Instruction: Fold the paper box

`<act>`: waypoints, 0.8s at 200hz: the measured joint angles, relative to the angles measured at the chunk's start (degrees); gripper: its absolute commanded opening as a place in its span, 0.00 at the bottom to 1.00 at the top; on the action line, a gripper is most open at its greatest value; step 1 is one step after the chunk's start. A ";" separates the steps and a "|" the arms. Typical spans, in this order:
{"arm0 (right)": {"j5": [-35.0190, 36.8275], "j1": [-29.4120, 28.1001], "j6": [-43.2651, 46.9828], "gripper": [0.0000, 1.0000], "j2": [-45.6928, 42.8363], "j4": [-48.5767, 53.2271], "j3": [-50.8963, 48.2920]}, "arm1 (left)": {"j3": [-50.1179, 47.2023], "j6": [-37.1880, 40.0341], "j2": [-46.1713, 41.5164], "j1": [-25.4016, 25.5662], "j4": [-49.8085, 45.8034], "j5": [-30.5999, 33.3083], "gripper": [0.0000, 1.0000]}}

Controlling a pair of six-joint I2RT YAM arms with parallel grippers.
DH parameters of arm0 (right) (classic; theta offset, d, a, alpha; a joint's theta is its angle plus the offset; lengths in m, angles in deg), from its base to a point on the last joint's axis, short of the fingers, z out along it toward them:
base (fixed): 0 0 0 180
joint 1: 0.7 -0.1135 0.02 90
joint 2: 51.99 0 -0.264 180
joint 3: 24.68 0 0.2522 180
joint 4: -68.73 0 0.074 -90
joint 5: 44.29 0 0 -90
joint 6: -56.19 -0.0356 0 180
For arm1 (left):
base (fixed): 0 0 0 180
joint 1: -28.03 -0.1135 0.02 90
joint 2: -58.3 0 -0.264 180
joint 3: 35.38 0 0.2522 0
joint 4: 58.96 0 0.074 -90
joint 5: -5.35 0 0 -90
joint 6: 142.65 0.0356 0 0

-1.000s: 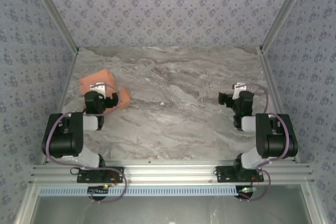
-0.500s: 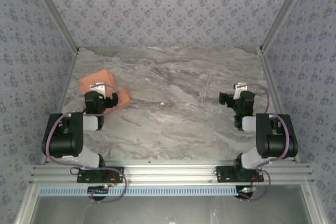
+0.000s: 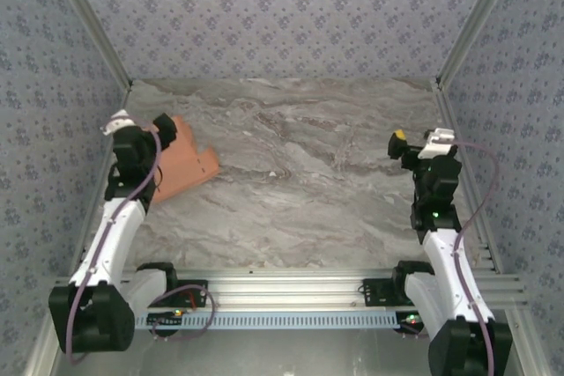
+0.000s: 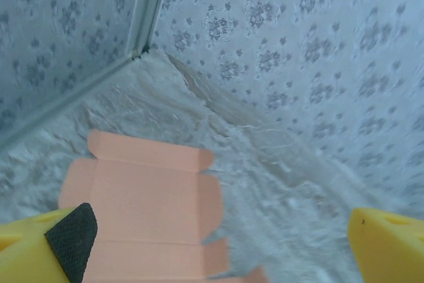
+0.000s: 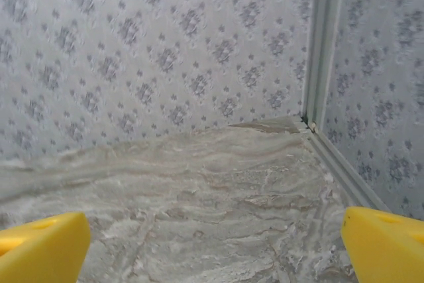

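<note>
On the left part of the surface (image 3: pixel 300 191), close to the side wall, you have the paper box (image 3: pixel 185 160). It lies as a flat salmon-orange sheet with flaps and is not yet folded. Your left gripper (image 3: pixel 141 127) hovers over its left edge, fingers (image 4: pixel 40 246) spread fully wide and holding nothing. The left wrist view looks down on the sheet between them. Your right gripper (image 3: pixel 419 141) is well apart from it, over the right side of the surface, its fingers (image 5: pixel 40 243) just as wide and empty.

Expect the sheet to be very light, thin and springy. It will probably bend cleanly only along its score lines, and a hard pinch would likely leave a permanent crease. It may slide on the smooth marbled surface if you push from one side alone. Lying flat, it gives you little to pinch from above, so go for a free edge or a projecting flap and pin the middle panel with the other arm.

Count: one paper box, two grippers, two fingers on each.
</note>
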 measured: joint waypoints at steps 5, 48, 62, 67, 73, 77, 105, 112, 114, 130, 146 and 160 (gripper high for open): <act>0.85 0.13 -2.10 1.00 -0.37 2.25 1.22 | 1.46 -1.33 0.31 -0.42 -1.49 -1.25 0.99; -1.73 2.05 -13.44 1.00 3.80 15.96 8.39 | 15.43 -2.69 14.88 4.48 -16.17 -8.79 0.99; -3.80 1.49 -14.34 0.98 6.23 18.93 8.44 | 20.59 -3.58 22.77 6.58 -21.00 -10.95 0.99; -4.46 1.20 -14.49 0.97 7.04 20.00 8.44 | 22.64 -3.93 25.81 7.28 -22.97 -10.99 0.99; -5.22 0.87 -14.60 0.97 7.82 20.98 8.44 | 25.05 -4.35 29.16 8.37 -25.42 -10.69 0.99; -5.70 0.61 -14.69 0.97 8.28 21.57 8.41 | 26.84 -4.63 31.43 9.20 -27.17 -10.34 0.99; -8.07 -1.18 -14.45 0.97 9.60 24.59 8.44 | 37.88 -5.31 43.67 15.82 -38.56 -4.04 0.98; -8.33 -1.42 -14.25 0.97 9.64 25.24 8.44 | 39.98 -5.31 45.62 16.83 -40.70 -3.13 0.96; -8.46 -1.44 -14.19 0.97 9.64 25.53 8.44 | 40.72 -5.25 46.34 17.09 -41.46 -2.82 0.95; -8.72 -1.81 -13.49 0.97 9.64 26.99 8.44 | 46.60 -4.57 51.43 17.77 -46.69 -0.81 0.90; -8.68 -1.92 -12.57 0.97 9.66 28.37 8.44 | 52.81 -4.24 57.16 17.59 -51.30 1.09 0.87; -8.52 -2.08 -12.28 0.97 9.66 29.51 8.52 | 55.98 -4.24 61.22 17.40 -53.66 1.81 0.80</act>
